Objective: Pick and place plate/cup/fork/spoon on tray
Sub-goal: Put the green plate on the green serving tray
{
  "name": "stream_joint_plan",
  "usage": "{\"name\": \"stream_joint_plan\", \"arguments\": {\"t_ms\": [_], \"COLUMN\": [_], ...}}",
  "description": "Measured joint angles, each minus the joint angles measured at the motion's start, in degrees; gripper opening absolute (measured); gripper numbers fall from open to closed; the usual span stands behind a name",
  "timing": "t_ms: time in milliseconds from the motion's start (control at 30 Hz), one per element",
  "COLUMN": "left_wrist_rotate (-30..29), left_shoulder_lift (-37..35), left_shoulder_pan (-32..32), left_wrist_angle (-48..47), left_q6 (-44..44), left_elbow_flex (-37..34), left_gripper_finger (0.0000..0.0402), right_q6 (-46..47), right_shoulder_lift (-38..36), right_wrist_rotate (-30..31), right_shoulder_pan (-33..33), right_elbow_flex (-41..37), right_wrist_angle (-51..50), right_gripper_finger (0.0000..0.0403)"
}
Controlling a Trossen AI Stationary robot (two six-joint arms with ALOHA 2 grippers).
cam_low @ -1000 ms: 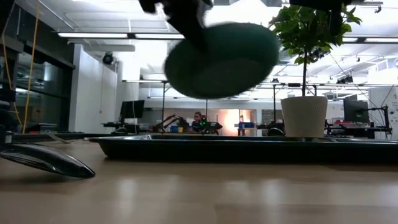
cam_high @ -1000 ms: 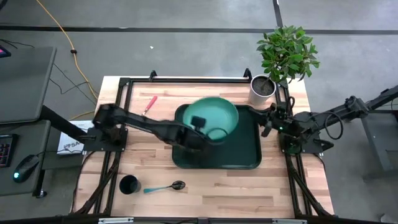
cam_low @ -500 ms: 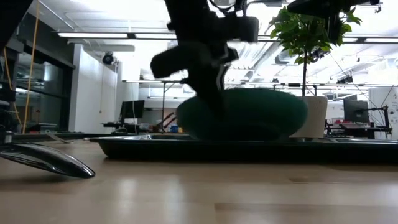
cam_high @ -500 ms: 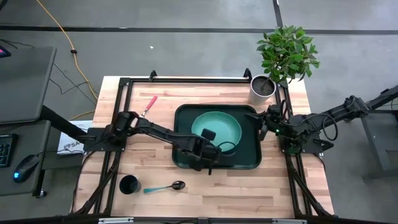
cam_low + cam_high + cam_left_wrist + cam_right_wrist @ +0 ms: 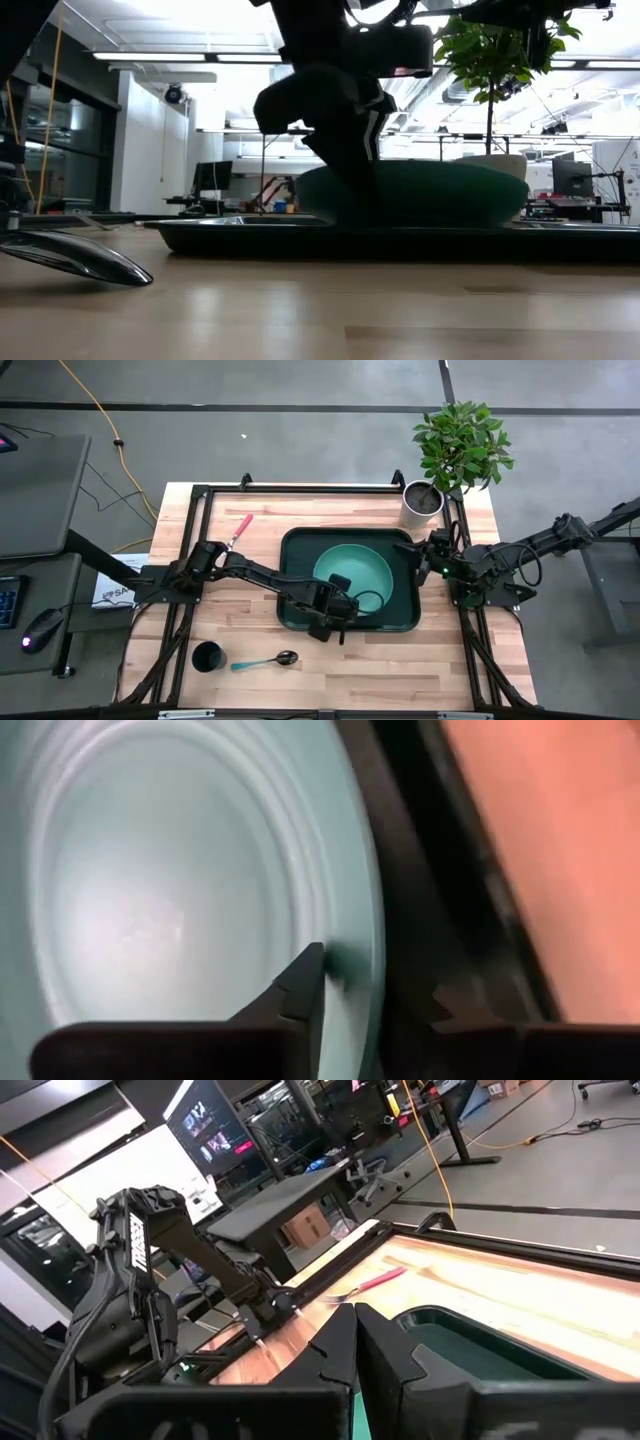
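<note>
The teal-green plate (image 5: pixel 360 572) lies level on the dark green tray (image 5: pixel 402 616); it also shows in the low view (image 5: pixel 440 190). My left gripper (image 5: pixel 336 592) is open at the plate's near-left rim, one finger over the plate's inside, the other outside over the tray. My right gripper (image 5: pixel 431 560) is shut and empty, held above the tray's right edge. The black cup (image 5: pixel 207 657) and the teal-handled spoon (image 5: pixel 262 661) lie on the table near the front left. The pink-handled fork (image 5: pixel 241 528) lies at the far left. My left gripper comes at the plate from above, slanting down, with the plate's rim (image 5: pixel 362 970) between its fingers. The inner fingertip (image 5: pixel 312 968) lies close against the plate's inner slope; whether it touches, I cannot tell. The outer fingertip (image 5: pixel 445 1008) stands apart from the rim's edge.
A white pot with a green plant (image 5: pixel 422 503) stands at the table's far right corner, behind the tray. The spoon's bowl (image 5: pixel 80 258) shows large at the low view's left. Bare wood lies right of the spoon along the near edge.
My left gripper has come down toward the tray with the plate. The plate was tilted and clear above the tray; now it rests level in it, shifted a little toward the table's right edge.
</note>
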Motion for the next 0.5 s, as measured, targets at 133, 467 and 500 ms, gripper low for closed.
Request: {"name": "stream_joint_plan", "arguments": {"t_ms": [133, 467, 500], "left_wrist_rotate": [1.2, 1.2, 1.2], "left_shoulder_lift": [0.0, -0.1, -0.2], "left_shoulder_pan": [0.0, 1.6, 2.0], "left_wrist_angle": [0.3, 0.2, -0.4], "left_q6": [0.0, 0.1, 0.2], "left_elbow_flex": [0.0, 0.0, 0.0], "left_gripper_finger": [0.0084, 0.018, 0.0189], "right_q6": [0.7, 1.0, 1.4], "right_shoulder_lift": [0.0, 0.1, 0.1], "right_wrist_rotate": [-0.6, 1.1, 1.6], "right_shoulder_pan": [0.0, 0.0, 0.0], "right_elbow_flex": [0.0, 0.0, 0.0], "right_wrist_angle": [-0.1, -1.8, -1.7], "right_gripper_finger": [0.0, 0.0, 0.0]}}
